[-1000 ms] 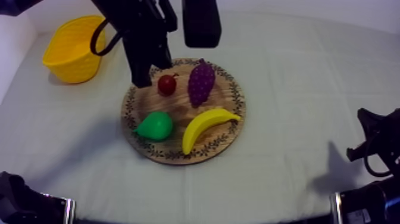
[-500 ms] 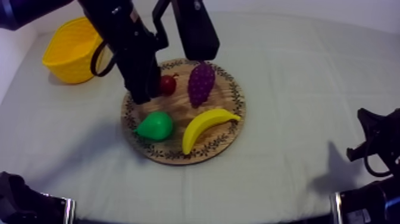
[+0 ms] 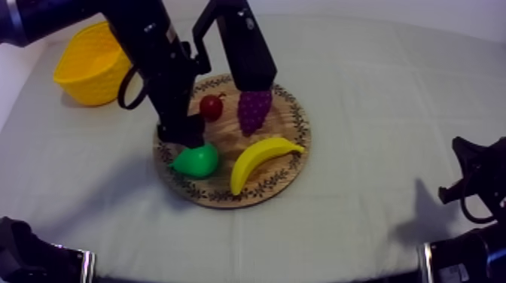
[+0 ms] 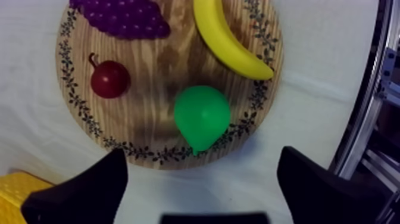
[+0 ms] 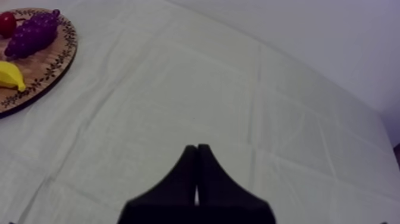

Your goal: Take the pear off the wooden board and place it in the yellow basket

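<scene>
Lowered since 1 second ago, the left gripper (image 4: 202, 156) is held over the pear (image 4: 201, 116), which lies on the wooden board (image 4: 149, 89), between and just ahead of the 2 widely parted fingers (image 4: 83, 190). On the right gripper (image 5: 196, 173) the fingers are pressed together.

The green pear (image 3: 197, 160) lies on its side near the patterned rim of the round wooden board (image 3: 226, 139), narrow end pointing outward. The yellow basket (image 3: 84, 71) stands upright on the tabletop, well apart.
</scene>
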